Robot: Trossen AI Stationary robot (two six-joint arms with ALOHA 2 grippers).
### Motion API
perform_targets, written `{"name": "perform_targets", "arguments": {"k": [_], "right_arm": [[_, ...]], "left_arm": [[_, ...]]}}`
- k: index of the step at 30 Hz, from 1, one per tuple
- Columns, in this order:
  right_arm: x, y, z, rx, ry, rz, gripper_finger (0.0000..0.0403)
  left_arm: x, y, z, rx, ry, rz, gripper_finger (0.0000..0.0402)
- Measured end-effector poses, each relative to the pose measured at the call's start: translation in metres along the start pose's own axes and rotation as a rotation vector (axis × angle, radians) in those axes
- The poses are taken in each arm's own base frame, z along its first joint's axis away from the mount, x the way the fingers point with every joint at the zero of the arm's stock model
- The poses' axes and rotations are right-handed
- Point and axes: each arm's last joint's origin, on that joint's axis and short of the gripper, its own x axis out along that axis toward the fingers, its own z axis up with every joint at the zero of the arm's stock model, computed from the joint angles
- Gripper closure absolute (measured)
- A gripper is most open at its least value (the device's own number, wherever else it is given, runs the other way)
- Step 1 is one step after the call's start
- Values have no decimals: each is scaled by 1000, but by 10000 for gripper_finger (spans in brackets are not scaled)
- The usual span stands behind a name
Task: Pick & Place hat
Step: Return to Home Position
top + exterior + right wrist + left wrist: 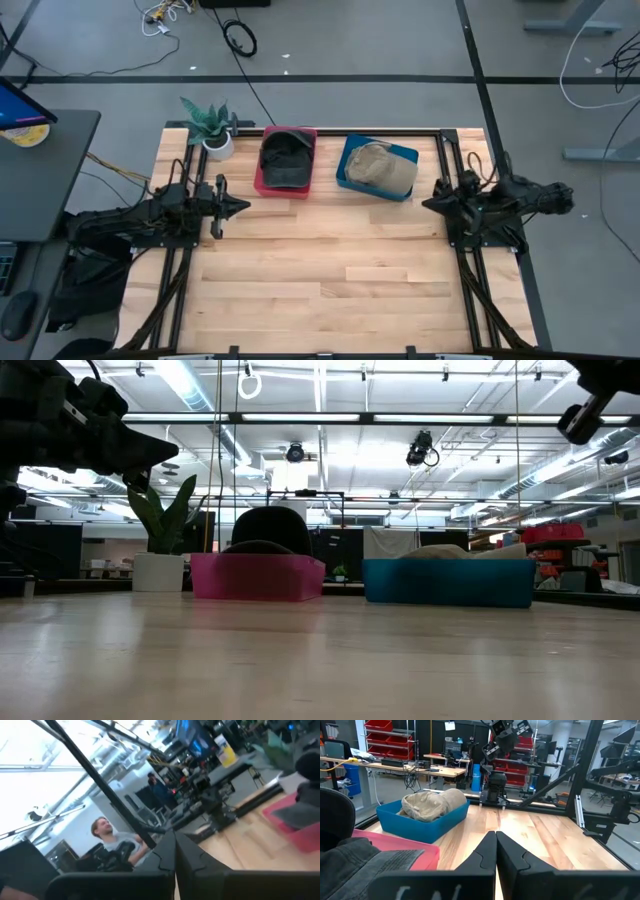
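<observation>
A tan hat (380,167) lies crown up in a blue bin (346,176) at the table's far middle, also in the left wrist view (432,804). A dark hat (286,160) fills a pink bin (262,186) to its left. My left gripper (243,206) hovers shut at the table's left side, pointing level toward the right, nothing between its fingers (496,845). My right gripper (427,203) hangs shut at the right side, clear of both bins, pointing left (175,840).
A potted plant (210,125) stands at the far left corner beside the pink bin. The wooden tabletop (330,280) stretches bare in front of the bins. Black frame rails (470,260) run along both sides. A person (107,837) sits beyond the table's left side.
</observation>
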Motion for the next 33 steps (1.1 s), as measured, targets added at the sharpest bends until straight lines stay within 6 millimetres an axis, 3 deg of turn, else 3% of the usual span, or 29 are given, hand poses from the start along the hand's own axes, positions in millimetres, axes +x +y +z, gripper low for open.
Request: {"name": "perform_targets", "arguments": {"k": [7,20,27,33], "right_arm": [[-4,-1,0,-69,-30,4,403],[7,-33,-37,-79,-215,70,403],[8,-38,-39,-154,-154,55,403],[9,-50,-49,-224,-41,-73,403]], "left_arm": [[0,0,0,0,3,1,399],[0,0,-1,-1,6,1,399],[0,0,0,-1,5,1,399],[0,0,0,-1,5,1,399]]}}
